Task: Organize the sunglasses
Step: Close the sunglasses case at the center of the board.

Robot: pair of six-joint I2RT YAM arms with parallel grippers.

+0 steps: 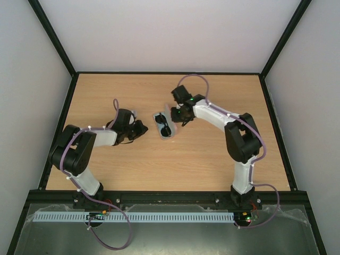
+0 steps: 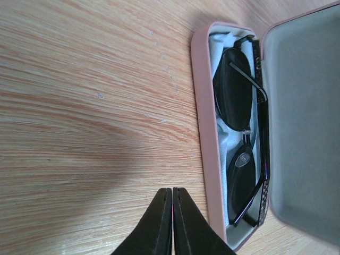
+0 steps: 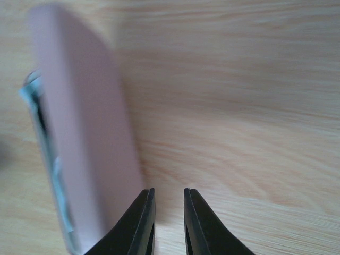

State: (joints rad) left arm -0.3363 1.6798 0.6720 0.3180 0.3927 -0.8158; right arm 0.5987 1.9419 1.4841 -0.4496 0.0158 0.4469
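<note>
Sunglasses [image 2: 241, 138] sit in open case [image 2: 204, 133], closing step likely: left claw [image 2: 172, 223] together beside case, right claw [image 3: 169, 223] slightly apart, empty, behind lid [image 3: 85, 133], should push it shut

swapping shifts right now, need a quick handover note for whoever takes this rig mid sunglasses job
Left gripper: shut, empty, low over the table beside the pink case.
Right gripper: jaws a narrow gap apart, nothing between them, just behind the raised lid.
Sunglasses: folded, lying inside the case on a light cloth.
Done: glasses are packed.
Left: the lid stands open; closing it is likely next, probably with a push from the right gripper's side.
</note>
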